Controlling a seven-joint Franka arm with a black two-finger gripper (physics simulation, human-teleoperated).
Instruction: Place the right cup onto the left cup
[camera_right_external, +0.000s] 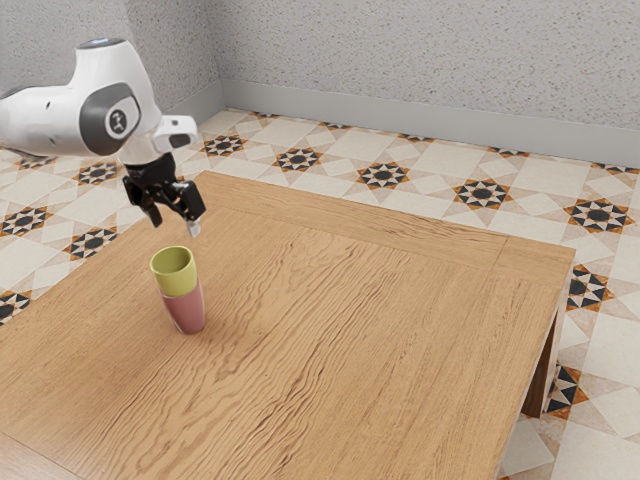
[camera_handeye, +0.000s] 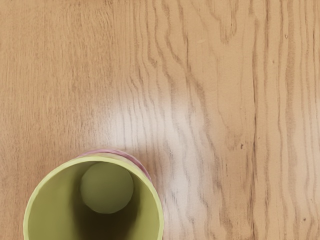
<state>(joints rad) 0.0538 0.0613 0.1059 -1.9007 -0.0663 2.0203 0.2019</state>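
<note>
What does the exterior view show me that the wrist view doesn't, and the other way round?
Exterior view: the white robot arm, its black fingers apart above the cups, the star-patterned tile floor, the speckled grey wall, and the pink cup's side down to the table.

Wrist view: the round bottom inside the yellow-green cup.

Both: the yellow-green cup stacked on the pink one, and the wooden tabletop.

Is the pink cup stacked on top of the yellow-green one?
No, the yellow-green cup sits upright in the pink cup, which stands on the table.
</note>
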